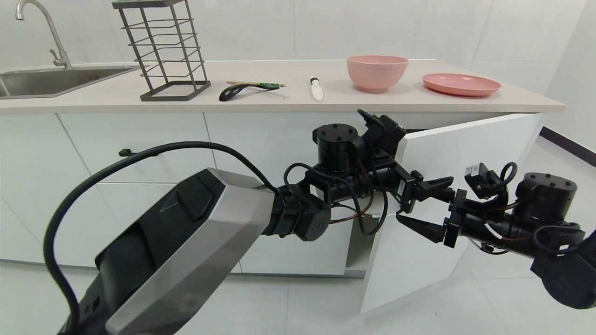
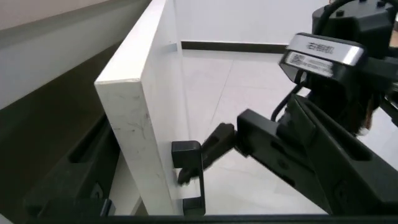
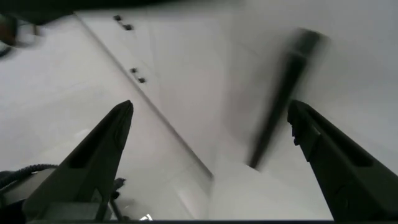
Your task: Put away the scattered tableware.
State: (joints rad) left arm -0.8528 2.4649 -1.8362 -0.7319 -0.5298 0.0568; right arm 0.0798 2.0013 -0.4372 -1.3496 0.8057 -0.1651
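Note:
On the counter lie a black spoon [image 1: 235, 90], chopsticks [image 1: 260, 84] and a white knife [image 1: 316, 88]. A pink bowl [image 1: 377, 72] and a pink plate [image 1: 461, 84] stand to their right. Below them a white cabinet door [image 1: 465, 153] stands open. My left gripper [image 1: 398, 174] is at the door's free edge [image 2: 143, 130], open, with a finger on either side. My right gripper [image 1: 424, 205] is open in front of the door, its fingers [image 3: 99, 155] spread wide and empty, facing the black handle [image 3: 280, 106]. That handle [image 2: 189, 177] sits on the upper part of the door's face.
A black wire rack [image 1: 167, 51] stands on the counter beside the sink [image 1: 56, 81] and tap [image 1: 46, 28]. Closed white cabinet fronts [image 1: 139, 149] run to the left. The open door swings out over the tiled floor [image 1: 489, 298].

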